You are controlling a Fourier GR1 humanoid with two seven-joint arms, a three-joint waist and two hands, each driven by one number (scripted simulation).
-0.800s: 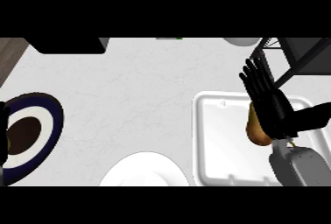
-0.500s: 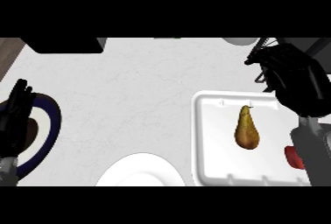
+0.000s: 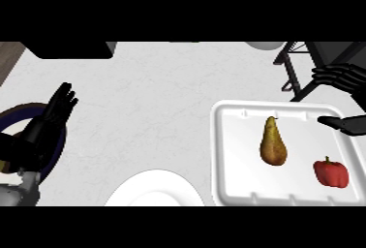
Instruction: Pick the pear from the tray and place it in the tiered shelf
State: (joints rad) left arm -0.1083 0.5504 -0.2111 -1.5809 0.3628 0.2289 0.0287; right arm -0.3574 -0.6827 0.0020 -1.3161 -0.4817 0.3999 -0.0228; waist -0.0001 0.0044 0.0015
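A brownish-yellow pear (image 3: pixel 272 146) lies near the middle of the white tray (image 3: pixel 235 174), its stem pointing away from me. My right hand (image 3: pixel 342 82) hovers at the tray's far right corner, open and holding nothing. Its fingers are bent over the shelf's edge and its thumb (image 3: pixel 340 122) reaches over the tray's right rim, apart from the pear. The dark tiered shelf (image 3: pixel 298 65) stands just beyond the tray at the upper right. My left hand (image 3: pixel 49 118) rests open at the left, fingers up.
A red bell pepper (image 3: pixel 330 173) lies in the tray's near right corner. A white plate (image 3: pixel 154 192) sits at the bottom centre. A dark blue-rimmed plate (image 3: pixel 16 114) lies at the left under my left arm. A black box (image 3: pixel 68 48) stands at the far left.
My right hand, which covered the pear, has lifted off and moved right toward the shelf, leaving the pear in the tray. My left hand has risen into view at the left.
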